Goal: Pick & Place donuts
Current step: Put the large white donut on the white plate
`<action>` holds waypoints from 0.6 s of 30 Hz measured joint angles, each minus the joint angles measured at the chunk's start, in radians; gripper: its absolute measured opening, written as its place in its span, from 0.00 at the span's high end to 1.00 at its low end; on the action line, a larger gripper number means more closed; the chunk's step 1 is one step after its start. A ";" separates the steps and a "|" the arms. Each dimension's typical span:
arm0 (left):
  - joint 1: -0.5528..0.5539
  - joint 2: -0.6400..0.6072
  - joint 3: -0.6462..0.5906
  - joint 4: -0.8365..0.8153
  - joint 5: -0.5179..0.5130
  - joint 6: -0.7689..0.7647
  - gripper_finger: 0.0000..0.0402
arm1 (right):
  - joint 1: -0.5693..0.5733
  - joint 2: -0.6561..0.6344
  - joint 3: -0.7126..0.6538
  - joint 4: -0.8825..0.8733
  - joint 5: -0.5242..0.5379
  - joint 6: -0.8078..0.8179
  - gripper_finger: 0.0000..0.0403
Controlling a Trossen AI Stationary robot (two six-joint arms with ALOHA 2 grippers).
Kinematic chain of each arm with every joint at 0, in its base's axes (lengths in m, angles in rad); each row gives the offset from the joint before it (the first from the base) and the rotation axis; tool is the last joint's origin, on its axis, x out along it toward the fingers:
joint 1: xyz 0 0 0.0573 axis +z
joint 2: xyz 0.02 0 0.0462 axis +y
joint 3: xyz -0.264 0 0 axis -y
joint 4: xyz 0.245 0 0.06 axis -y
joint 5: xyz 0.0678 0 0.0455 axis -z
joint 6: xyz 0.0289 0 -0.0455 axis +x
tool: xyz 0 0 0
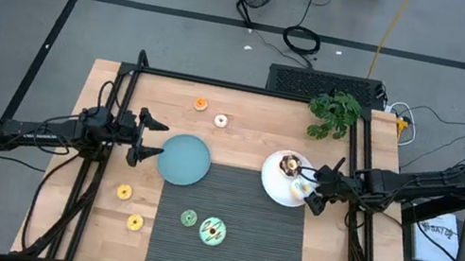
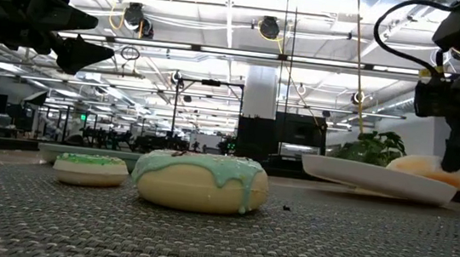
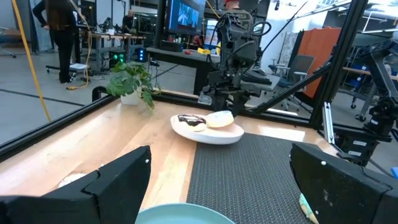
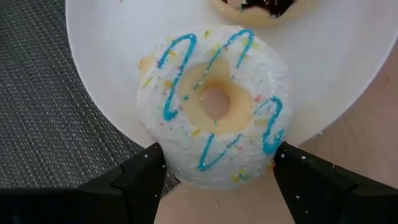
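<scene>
My right gripper (image 4: 217, 171) is closed on a donut at the white plate's (image 1: 272, 188) right rim. Its fingers stand on either side of a white donut with blue squiggles (image 4: 214, 102). This donut is at the plate's rim, beside a chocolate donut (image 1: 289, 165). My left gripper (image 1: 152, 140) is open and empty, just left of the teal plate (image 1: 184, 159). A mint donut (image 1: 213, 232) and a green donut (image 1: 188, 218) lie on the dark mat (image 1: 241, 247). Two yellow donuts (image 1: 124, 192) lie on the wood at the near left. An orange donut (image 1: 201, 103) and a white one (image 1: 221, 121) lie at the far side. My right gripper holds the white donut from the table's right, slanting down. One fingertip (image 4: 149, 165) is at each side of the donut's near part (image 4: 211, 174). The fingertips touch it. The donut is held tilted, jutting over the plate's rim.
A potted plant (image 1: 337, 111) stands at the far right corner. The black frame rails (image 1: 126, 83) run along the table's left and right sides. Bare wood (image 1: 254, 115) shows along the far side. People stand in the room beyond the table (image 3: 59, 25).
</scene>
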 joint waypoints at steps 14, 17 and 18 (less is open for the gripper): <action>0.000 0.000 0.000 0.000 0.000 0.000 0.06 | 0.000 0.001 0.000 0.089 -0.002 0.003 0.34; 0.000 0.000 0.000 0.000 0.000 0.000 0.06 | 0.000 0.001 0.000 0.108 -0.002 -0.008 0.34; 0.000 0.000 0.000 0.000 0.000 0.000 0.06 | 0.000 0.001 0.000 0.111 -0.002 -0.018 0.34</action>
